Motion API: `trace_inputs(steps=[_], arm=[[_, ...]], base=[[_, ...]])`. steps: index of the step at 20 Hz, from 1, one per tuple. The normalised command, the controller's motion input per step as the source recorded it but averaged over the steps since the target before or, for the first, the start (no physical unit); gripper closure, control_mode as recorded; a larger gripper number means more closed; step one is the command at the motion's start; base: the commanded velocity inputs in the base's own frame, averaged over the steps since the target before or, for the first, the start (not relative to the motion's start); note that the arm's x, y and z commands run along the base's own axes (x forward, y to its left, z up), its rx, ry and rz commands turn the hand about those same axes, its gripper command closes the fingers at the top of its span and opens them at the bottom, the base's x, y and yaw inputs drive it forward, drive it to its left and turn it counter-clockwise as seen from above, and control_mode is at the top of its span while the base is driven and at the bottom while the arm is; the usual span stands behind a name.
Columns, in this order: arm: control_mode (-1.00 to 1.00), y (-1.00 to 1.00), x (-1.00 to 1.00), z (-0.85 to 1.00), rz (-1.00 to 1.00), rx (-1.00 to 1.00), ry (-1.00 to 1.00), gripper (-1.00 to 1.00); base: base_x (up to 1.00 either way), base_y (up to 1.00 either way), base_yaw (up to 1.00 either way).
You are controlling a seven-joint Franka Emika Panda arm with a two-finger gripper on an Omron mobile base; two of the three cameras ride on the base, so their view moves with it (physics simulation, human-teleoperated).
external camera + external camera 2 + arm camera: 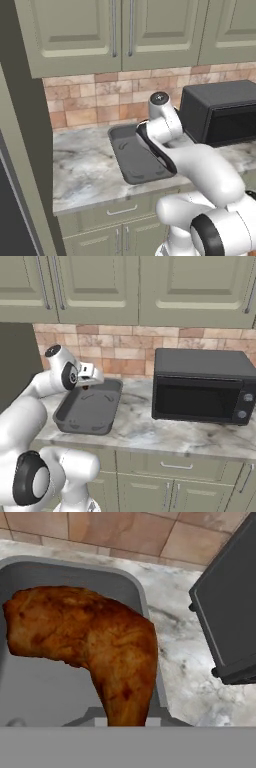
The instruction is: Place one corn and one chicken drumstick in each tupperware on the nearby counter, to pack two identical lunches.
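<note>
A: Where was the tupperware (90, 412)?
B: It sat on the table (165, 431), close to the front edge. The wall (125, 348) was behind it.
A: And the microwave (202, 387)?
B: On the same table, to the right of the tupperware, with a gap between them.
A: Where was the chicken drumstick (95, 647)?
B: Up over the tupperware, near its back end, in the pincer (86, 387).
A: What was up high?
B: Cupboards (140, 286), above the wall. More cupboards (175, 486) sat under the table.
</note>
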Motion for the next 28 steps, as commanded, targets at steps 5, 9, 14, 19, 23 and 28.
trace_inputs(steps=[5,9,14,19,23,28], arm=[[-1.00,0.00,0.22,-0.44,-0.05,0.00,0.11,1.00],[-1.00,0.00,0.27,-0.36,-0.03,0.00,0.08,1.00],[-1.00,0.02,0.32,-0.42,-0.01,0.00,0.04,1.00],[-1.00,0.01,0.31,-0.43,-0.01,0.00,0.03,1.00],[-1.00,0.00,0.26,-0.28,-0.01,0.00,0.06,1.00],[-1.00,0.00,0.30,-0.23,-0.01,0.00,0.07,1.00]], base=[[0.00,0.00,0.00],[0.00,0.00,0.00],[0.00,0.00,0.00],[0.00,0.00,0.00],[0.00,0.00,0.00],[0.00,0.00,0.00]])
